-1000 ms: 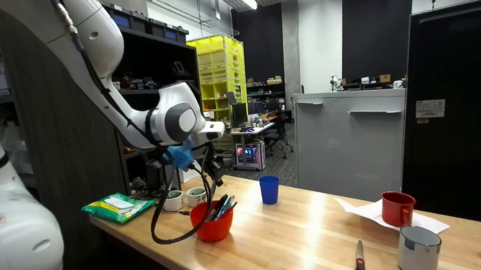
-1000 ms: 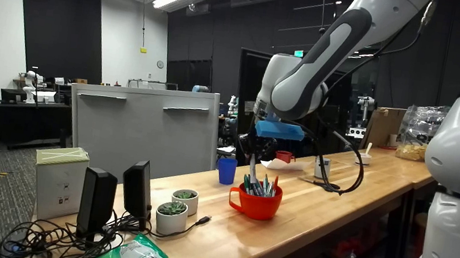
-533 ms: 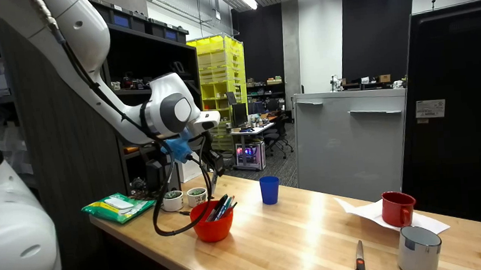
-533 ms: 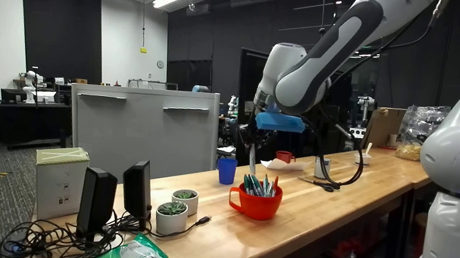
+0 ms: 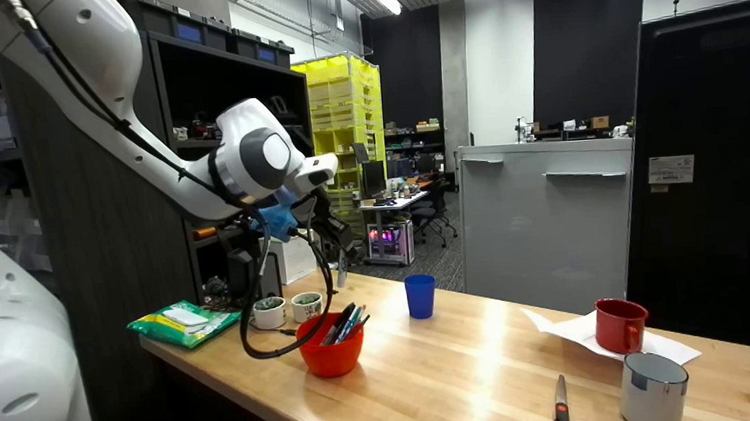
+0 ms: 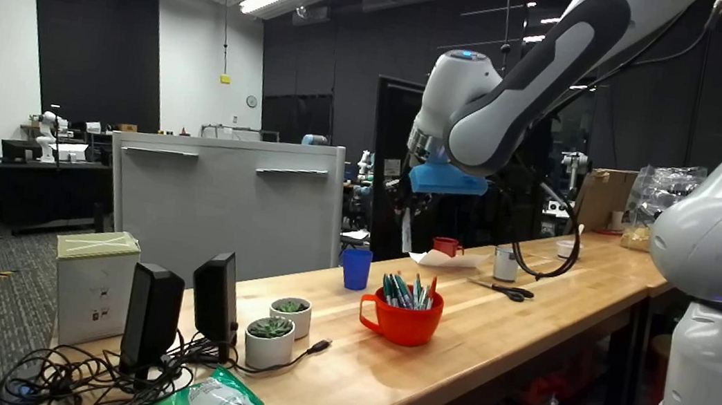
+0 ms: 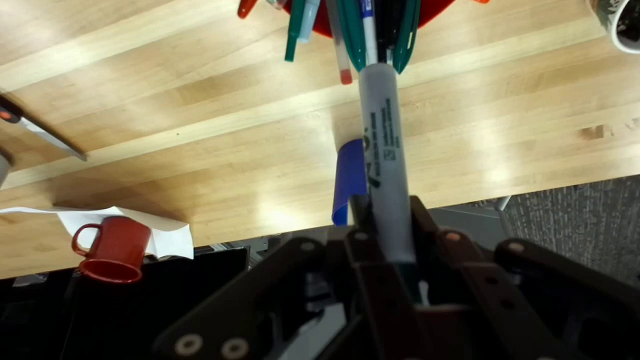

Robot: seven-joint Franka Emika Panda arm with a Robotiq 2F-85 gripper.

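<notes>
In the wrist view we saw the white marker (image 7: 386,150) just right of centre, pinched near one end between the dark fingers (image 7: 422,223). In both exterior views it hung below them in mid-air, slightly tilted and clear of the worktop (image 5: 438,364). Lower in the frame sat the orange cup (image 6: 404,325), pens (image 6: 395,292) crowding its mouth, with the blue cup (image 6: 356,269) near it on the left.

Carrying the marker seemed to us the step in hand. Doing it well, we judged, called for even pressure and a smooth pace, since a round barrel gripped near its end could swivel on a jolt. The wrist view lined its free end up with the pens, yet both exterior views showed a gap, so we thought the clearance was best read from those, with some height to spare over both rims.
</notes>
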